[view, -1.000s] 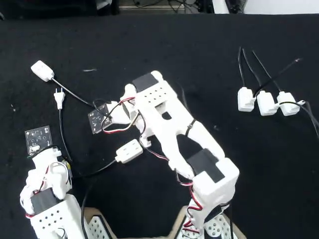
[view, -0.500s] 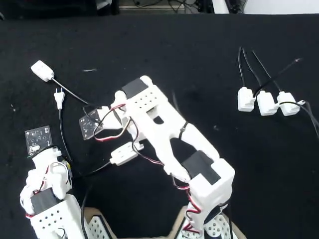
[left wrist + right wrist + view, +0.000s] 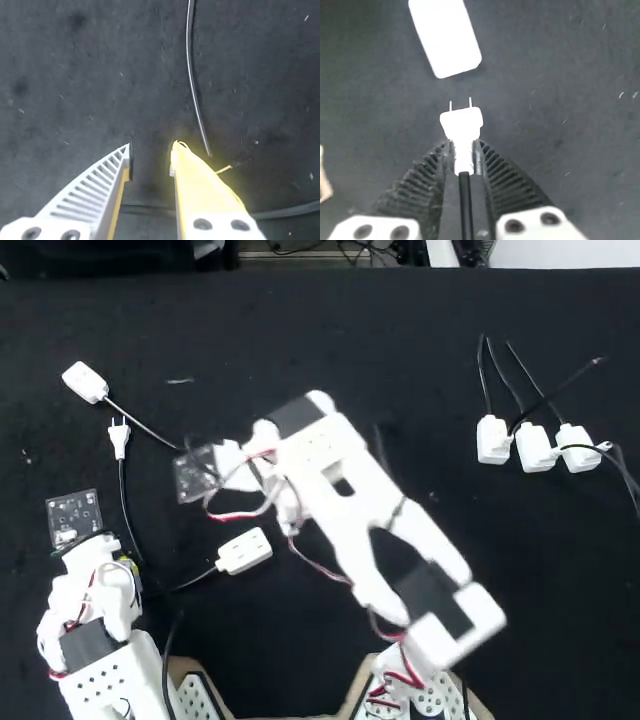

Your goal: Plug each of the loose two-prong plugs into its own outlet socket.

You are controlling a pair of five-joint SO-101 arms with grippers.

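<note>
My right tool pinches a white two-prong plug just short of the white rectangular socket block; left tool spread.

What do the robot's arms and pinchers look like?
The left arm and right arm are white plastic with black motor blocks and thin red wires. The left gripper has one white ribbed finger and one yellow finger. The right gripper has black ribbed fingers.
</note>
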